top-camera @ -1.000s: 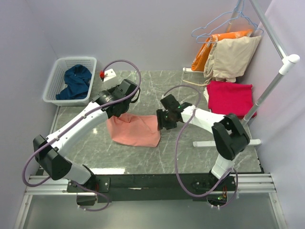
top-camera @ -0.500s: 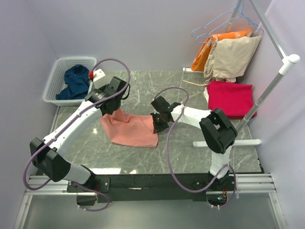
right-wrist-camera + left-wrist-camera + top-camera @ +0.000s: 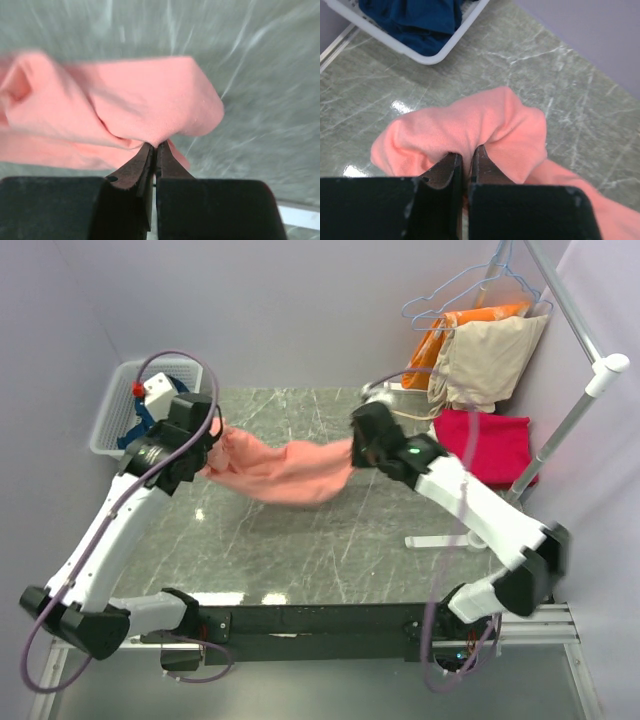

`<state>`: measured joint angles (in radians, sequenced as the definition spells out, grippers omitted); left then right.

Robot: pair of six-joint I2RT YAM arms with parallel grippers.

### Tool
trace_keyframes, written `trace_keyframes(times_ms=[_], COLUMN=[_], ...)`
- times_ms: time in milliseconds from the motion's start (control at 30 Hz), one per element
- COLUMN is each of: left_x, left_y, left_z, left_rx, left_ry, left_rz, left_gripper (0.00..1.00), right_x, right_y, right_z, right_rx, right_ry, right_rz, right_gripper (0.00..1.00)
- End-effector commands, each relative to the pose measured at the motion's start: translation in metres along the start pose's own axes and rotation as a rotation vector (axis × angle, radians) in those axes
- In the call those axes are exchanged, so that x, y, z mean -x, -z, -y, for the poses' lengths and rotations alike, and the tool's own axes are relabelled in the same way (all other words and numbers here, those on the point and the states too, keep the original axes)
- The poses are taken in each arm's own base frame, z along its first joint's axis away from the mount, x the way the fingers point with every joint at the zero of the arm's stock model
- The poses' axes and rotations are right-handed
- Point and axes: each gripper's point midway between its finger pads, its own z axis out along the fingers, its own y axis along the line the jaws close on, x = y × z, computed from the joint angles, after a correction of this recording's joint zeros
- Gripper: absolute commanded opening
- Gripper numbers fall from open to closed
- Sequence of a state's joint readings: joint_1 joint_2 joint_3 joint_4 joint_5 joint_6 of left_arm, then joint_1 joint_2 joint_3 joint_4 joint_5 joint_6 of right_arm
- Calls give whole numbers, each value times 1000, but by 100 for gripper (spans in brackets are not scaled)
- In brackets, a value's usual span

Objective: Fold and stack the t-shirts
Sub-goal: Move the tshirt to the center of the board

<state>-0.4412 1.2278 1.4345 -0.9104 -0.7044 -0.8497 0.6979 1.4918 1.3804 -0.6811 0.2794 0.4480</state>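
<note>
As soft pink shirt (image 3: 290, 472) sags | left claw (image 3: 465, 155), right claw (image 3: 156, 146) clamp bunched ends

1. The salmon-pink t-shirt (image 3: 285, 472) is plain, of one colour only, without any print.
2. The navy-blue t-shirt (image 3: 415, 17) is plain dark blue, and the basket (image 3: 451, 46) is white.
3. The crimson-red t-shirt (image 3: 485, 445) is a plain, strong red.
4. The table (image 3: 330, 540) is grey-green with thin white veins, like marble.
5. The left arm (image 3: 110, 530) and the right arm (image 3: 480, 505) are white with black joints.
6. One hanging cloth (image 3: 425, 355) is orange and the other (image 3: 490, 360) is beige.
7. The wall (image 3: 300, 310) is pale lilac.
</note>
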Motion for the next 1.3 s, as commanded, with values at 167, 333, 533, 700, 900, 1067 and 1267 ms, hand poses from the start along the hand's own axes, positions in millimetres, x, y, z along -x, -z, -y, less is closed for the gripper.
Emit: trace_keyframes(times_ms=[167,333,533,700,900,1067,1267], left_x=[42,9,-49,-65,-99,-126,-169], left_y=[61,70,42,-9,-42,-40,-36], left_z=[-12,-33,-26,-5,36,42,17], left_rx=[-175,-203,-212,-95,-145,-218,-154], left_ry=[65,94,48,13,-51,-110,-192], left_rz=[57,-26,-162,-163,-286,-388,-544], left_gripper=[3,9,81,99,99,100,100], right_x=[103,96,68,76,68,45,38], right_y=[153,175,141,77,-10,-46,-59], right_z=[79,81,76,75,92,98,97], right_rx=[-173,-103,-94,-210,-233,-249,-249], right_ry=[-158,-194,-189,-139,-204,-220,-215], right_rz=[467,496,423,338,209,127,87], right_gripper=[0,0,8,17,10,0,0])
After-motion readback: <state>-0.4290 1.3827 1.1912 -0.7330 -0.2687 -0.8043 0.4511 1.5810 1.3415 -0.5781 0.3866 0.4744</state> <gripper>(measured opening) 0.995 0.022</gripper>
